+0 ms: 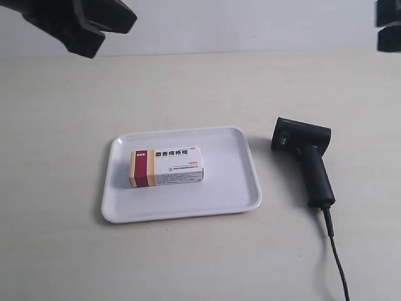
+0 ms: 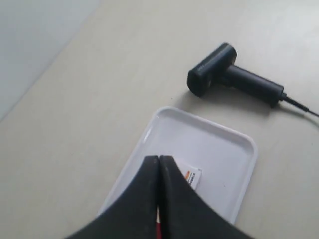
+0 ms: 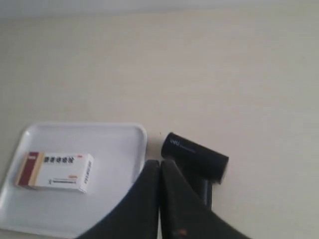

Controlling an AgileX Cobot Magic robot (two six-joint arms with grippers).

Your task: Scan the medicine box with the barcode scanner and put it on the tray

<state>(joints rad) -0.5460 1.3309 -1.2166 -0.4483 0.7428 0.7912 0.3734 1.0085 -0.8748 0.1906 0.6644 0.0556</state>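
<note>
Medicine box [image 1: 167, 167], small flat white cardboard, red-tan band, looks light, crushable: pinch its long sides. Left hand [image 2: 158, 158] and right hand [image 3: 159, 163] closed, empty.

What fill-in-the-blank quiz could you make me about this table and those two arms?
1. The thing lying in the tray is the ____.
2. The scanner lies beside the tray, on the ____.
3. The left fingers and the right fingers are shut and hold ____.

Missing words: box; table; nothing.
</note>
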